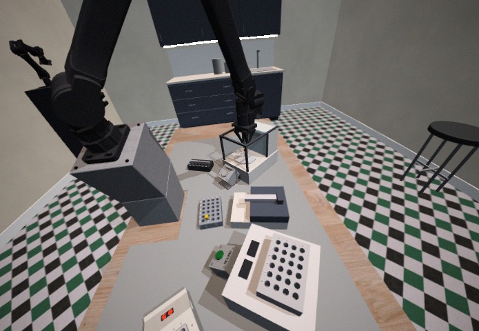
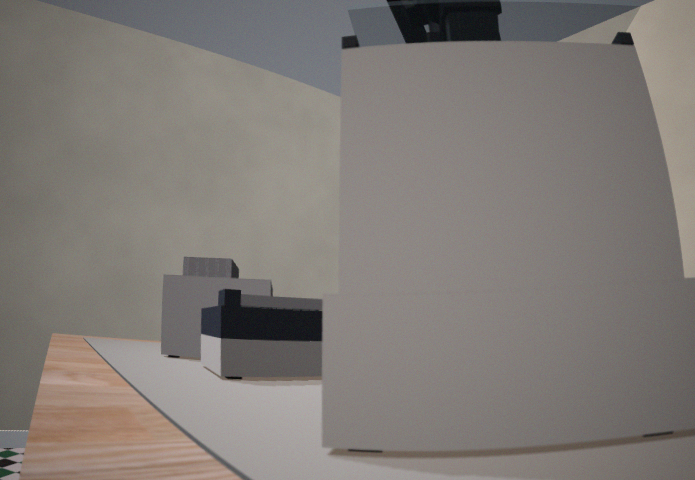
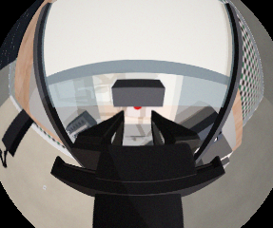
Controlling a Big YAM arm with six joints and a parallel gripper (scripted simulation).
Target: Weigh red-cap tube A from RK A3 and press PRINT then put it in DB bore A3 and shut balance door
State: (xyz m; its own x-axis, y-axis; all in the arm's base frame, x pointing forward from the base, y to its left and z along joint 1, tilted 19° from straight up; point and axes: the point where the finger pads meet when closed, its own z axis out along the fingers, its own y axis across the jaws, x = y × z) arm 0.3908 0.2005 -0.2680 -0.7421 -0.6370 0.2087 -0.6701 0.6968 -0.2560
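My gripper (image 1: 245, 143) (image 3: 137, 114) is partly open, with nothing between its fingers. It points down over the glass box of the balance (image 1: 261, 168) (image 2: 506, 367). Its tips are just in front of the dark handle (image 3: 138, 93) on the front edge of the door pane, which looks at least partly open, its glass reaching back past the housing. Tube A's red cap (image 1: 243, 149) (image 3: 137, 107) shows inside the box, over the pan; the tube's body is hard to see. The grey console (image 1: 228, 174) is in front; no green light shows. The dry block (image 1: 169, 310) is cut off, its bores out of view.
The rack (image 1: 210, 225) holds a yellow-capped tube (image 1: 206, 216). The black magnet block (image 1: 200, 165) is left of the balance. The navy and white spectrophotometer (image 1: 269, 212) and the mixer (image 1: 236, 290) stand to its right. Dark posts edge the glass box around my gripper.
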